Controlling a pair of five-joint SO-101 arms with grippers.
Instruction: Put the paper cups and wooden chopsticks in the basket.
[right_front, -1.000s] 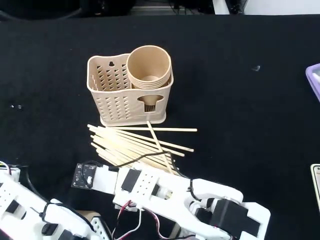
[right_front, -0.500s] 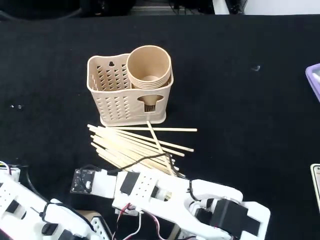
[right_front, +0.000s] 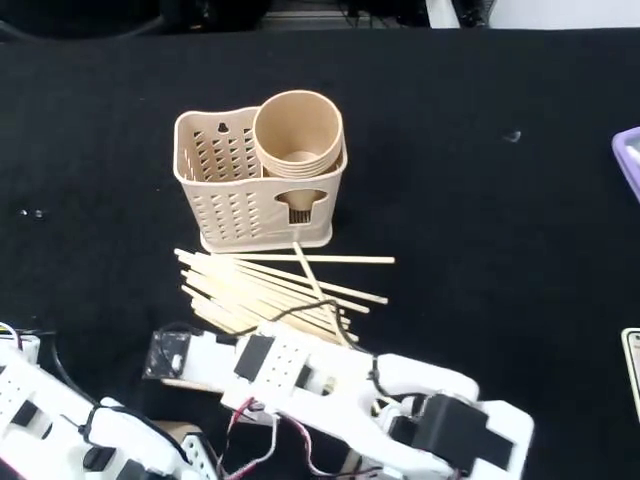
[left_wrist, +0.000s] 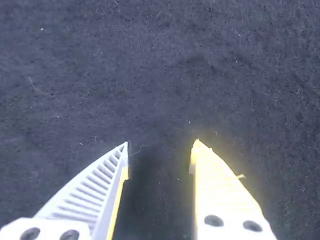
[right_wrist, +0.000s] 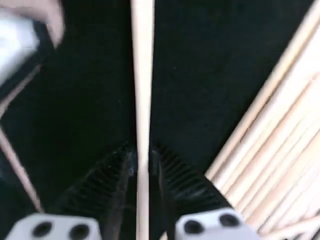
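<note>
Paper cups: we see a nested stack of tan paper cups (right_front: 298, 135) standing upright in the basket's right-hand compartment in the high view, with the rims rising above the basket wall.
Basket: the beige plastic basket (right_front: 225, 190) has slotted walls and two compartments, and it stands on the black table (right_front: 480, 250) just behind the chopstick pile.
Chopsticks: pale wooden chopsticks (right_front: 262, 285) lie fanned in a loose pile on the table in front of the basket. One stick crosses the others at an angle from the basket's foot, and the pile's near ends run under the right arm (right_front: 330, 385).
Right gripper: in its wrist view we find the right gripper (right_wrist: 142, 152) clamped on a single chopstick (right_wrist: 142, 75), which runs straight out between the dark ridged fingers. More sticks lie bunched just beside it.
Left gripper: the left gripper (left_wrist: 159, 147) hangs over bare black cloth with its two fingers spread and nothing between them.
Change: compared with a second ago, we note that the right arm has shifted slightly to the left in the high view. The basket, the cups and the visible part of the pile have stayed where they were.
</note>
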